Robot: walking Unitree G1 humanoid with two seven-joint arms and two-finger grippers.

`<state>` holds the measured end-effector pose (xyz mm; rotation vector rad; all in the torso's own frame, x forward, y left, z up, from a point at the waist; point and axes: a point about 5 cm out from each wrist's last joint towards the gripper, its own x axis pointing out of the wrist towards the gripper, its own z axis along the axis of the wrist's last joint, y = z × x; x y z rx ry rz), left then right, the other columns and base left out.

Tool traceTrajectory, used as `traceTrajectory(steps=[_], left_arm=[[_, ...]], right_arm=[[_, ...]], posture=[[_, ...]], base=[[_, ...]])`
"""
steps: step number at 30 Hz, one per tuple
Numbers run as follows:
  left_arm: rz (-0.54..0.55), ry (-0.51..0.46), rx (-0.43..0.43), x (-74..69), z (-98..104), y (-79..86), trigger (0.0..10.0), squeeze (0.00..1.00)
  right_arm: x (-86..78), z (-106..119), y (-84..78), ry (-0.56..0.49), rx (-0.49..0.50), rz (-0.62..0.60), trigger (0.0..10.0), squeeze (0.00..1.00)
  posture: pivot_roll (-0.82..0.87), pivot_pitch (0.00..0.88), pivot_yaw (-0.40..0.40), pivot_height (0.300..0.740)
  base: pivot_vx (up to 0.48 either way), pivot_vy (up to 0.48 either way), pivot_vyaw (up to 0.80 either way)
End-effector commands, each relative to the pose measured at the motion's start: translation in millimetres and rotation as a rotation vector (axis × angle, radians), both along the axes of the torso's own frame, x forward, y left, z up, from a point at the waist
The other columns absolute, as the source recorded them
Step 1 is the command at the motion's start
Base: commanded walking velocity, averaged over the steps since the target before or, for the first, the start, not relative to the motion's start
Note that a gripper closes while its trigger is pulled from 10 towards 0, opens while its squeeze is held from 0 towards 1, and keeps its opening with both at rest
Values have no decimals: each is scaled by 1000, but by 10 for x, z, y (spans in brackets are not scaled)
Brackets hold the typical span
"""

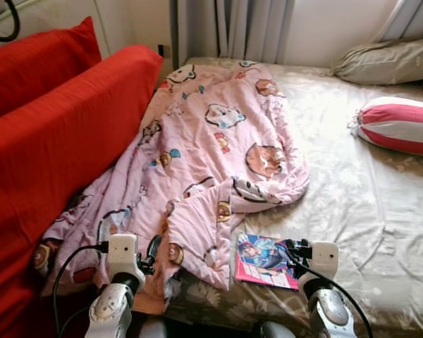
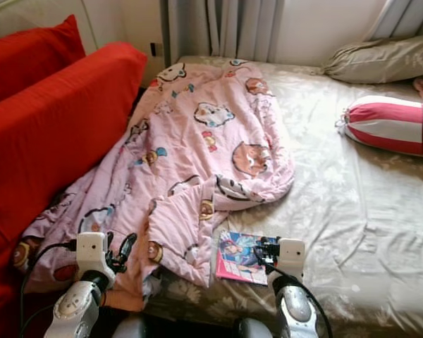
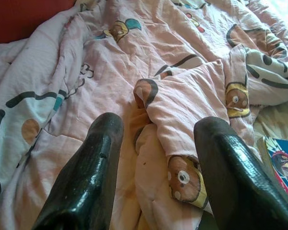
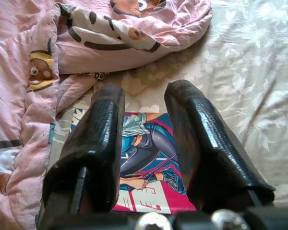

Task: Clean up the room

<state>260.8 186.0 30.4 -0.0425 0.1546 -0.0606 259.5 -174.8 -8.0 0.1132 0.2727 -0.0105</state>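
Observation:
A pink cartoon-print blanket [image 1: 211,148] lies rumpled across the left half of the bed, its near end hanging over the edge. A colourful comic book [image 1: 266,261] lies flat on the sheet by the blanket's near corner. My right gripper [image 1: 293,255] is open just above the book's right side; the right wrist view has the book [image 4: 144,158] between and below its fingers [image 4: 98,139]. My left gripper [image 1: 152,252] is open over the blanket's near edge, where a folded flap of blanket [image 3: 182,110] lies ahead of its fingers [image 3: 93,167].
A red sofa [image 1: 56,134] with a red cushion [image 1: 39,63] runs along the bed's left side. A red-and-white bolster [image 1: 402,127] and a beige pillow [image 1: 388,62] lie at the far right. The floral sheet [image 1: 352,204] is bare to the right. Curtains [image 1: 233,28] hang behind.

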Motion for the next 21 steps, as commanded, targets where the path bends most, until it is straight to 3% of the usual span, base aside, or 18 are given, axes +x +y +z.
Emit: traceTrajectory(steps=[1, 6, 21], left_arm=[[-2, 15, 1, -10, -16, -2, 10000, 0], [-3, 16, 0, -12, -18, -7, 10000, 0], [-5, 19, 1, -14, -23, -6, 10000, 0]], right_arm=[[6, 2, -10, 2, 4, -4, 10000, 0], [7, -12, -5, 17, 3, 6, 10000, 0], [8, 16, 23, -15, 22, 22, 10000, 0]], posture=[[72, 91, -30, 647], [72, 91, -30, 622], [71, 91, -29, 622]], base=[[0, 0, 0], [0, 0, 0], [0, 0, 0]])
